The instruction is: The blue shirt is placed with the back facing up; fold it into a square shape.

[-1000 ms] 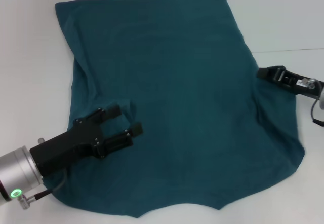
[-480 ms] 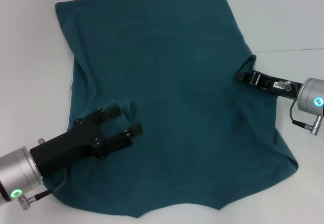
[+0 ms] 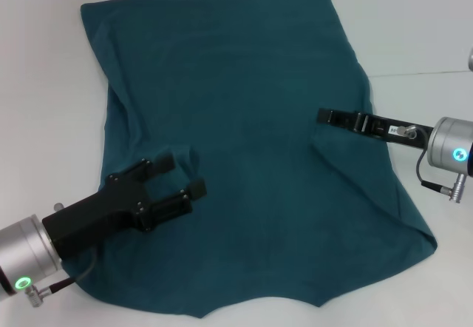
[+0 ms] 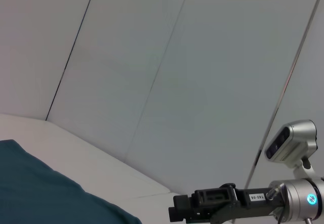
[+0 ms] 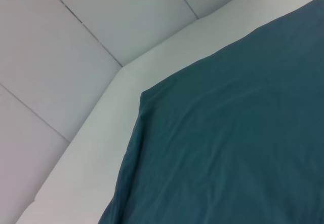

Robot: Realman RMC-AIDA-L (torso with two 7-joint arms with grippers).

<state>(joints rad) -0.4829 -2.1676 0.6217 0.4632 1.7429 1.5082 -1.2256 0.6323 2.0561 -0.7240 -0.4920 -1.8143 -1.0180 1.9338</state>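
The blue shirt point(image 3: 236, 83) lies spread on the white table point(image 3: 44, 83), its far hem straight. My right gripper point(image 3: 323, 116) reaches in from the right, opening at the shirt's right edge, and a flap of fabric is drawn inward over the body with a slanted fold running toward the near right corner. My left gripper point(image 3: 181, 176) rests open over the shirt's near left part, where the cloth is slightly bunched between its fingers. In the left wrist view the right gripper point(image 4: 178, 215) shows beyond a patch of shirt point(image 4: 40, 196). The right wrist view shows the shirt point(image 5: 228, 133).
Bare white table point(image 5: 86, 158) surrounds the shirt on all sides. A thin seam point(image 3: 421, 72) crosses the tabletop at the right. Pale wall panels point(image 4: 152, 57) stand behind the table.
My right gripper has moved leftward from the shirt's right edge toward its middle, pulling that edge along and folding it over the body. The left arm has not moved.
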